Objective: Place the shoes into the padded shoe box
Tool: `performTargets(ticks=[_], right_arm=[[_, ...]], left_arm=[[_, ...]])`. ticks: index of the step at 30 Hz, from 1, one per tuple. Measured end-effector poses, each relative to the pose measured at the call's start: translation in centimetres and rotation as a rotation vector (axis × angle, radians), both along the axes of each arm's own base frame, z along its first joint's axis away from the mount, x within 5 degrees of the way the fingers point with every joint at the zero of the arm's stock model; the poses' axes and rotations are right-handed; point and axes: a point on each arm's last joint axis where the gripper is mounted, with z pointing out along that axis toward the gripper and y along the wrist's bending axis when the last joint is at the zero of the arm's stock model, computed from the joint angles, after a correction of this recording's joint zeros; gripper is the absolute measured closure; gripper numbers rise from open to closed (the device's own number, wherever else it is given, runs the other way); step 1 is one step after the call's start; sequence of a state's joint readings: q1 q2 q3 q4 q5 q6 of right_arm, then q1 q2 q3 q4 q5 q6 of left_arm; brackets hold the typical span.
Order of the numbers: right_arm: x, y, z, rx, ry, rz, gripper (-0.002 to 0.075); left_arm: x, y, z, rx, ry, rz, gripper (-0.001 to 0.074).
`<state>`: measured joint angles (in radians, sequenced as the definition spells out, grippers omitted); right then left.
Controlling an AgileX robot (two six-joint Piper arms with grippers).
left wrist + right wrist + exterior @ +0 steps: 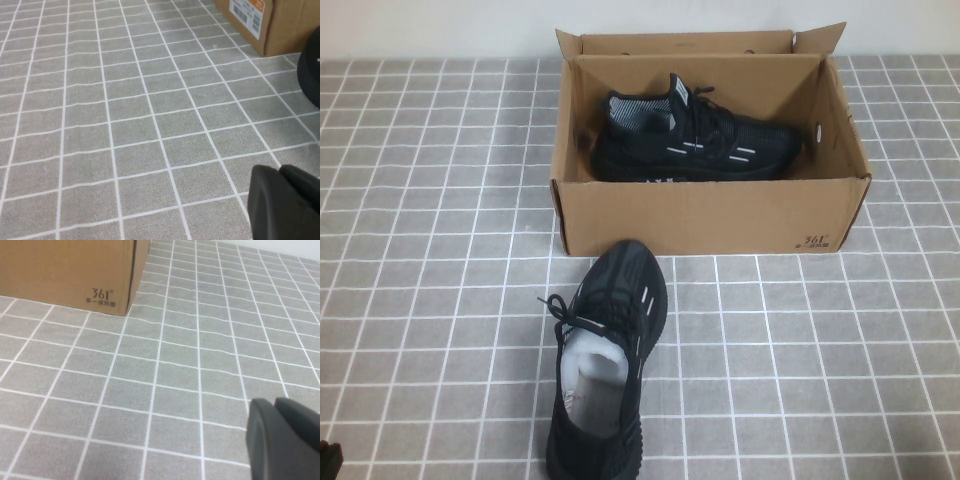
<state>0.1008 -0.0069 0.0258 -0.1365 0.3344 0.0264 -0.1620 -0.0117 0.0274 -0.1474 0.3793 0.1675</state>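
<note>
The brown cardboard shoe box (pixel 700 215) stands open at the back middle of the table, with black print at its front right corner. One black sneaker (pixel 695 140) stands inside it, toe to the right. The other black sneaker (pixel 605 365) stands on the table in front of the box, toe towards the box, pale lining showing. My left gripper (pixel 281 171) is shut and empty above bare cloth; the box corner (pixel 280 25) and the sneaker's edge (pixel 312 75) lie ahead of it. My right gripper (pixel 274 406) is shut and empty near the box's printed corner (pixel 102 294).
The table is covered by a grey cloth with a white grid (pixel 820 350). The box flaps (pixel 820 38) stand up at the back. A dark bit of my left arm (pixel 328 460) shows at the near left corner. A white wall runs behind the table.
</note>
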Motion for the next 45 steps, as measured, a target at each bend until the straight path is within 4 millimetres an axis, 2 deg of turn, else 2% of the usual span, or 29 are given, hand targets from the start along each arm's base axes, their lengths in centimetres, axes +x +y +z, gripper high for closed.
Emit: performTargets(ticks=[11, 17, 45], right_arm=[[0.0, 0.0, -0.01, 0.0, 0.002, 0.0, 0.0734], [-0.17, -0.08, -0.57, -0.01, 0.065, -0.006, 0.0734], [-0.17, -0.09, -0.58, -0.012, 0.066, -0.006, 0.0734]], left_arm=[[0.0, 0.0, 0.0, 0.0, 0.0, 0.0, 0.0739], [0.0, 0.0, 0.0, 0.0, 0.0, 0.0, 0.0739], [0.0, 0.0, 0.0, 0.0, 0.0, 0.0, 0.0739]])
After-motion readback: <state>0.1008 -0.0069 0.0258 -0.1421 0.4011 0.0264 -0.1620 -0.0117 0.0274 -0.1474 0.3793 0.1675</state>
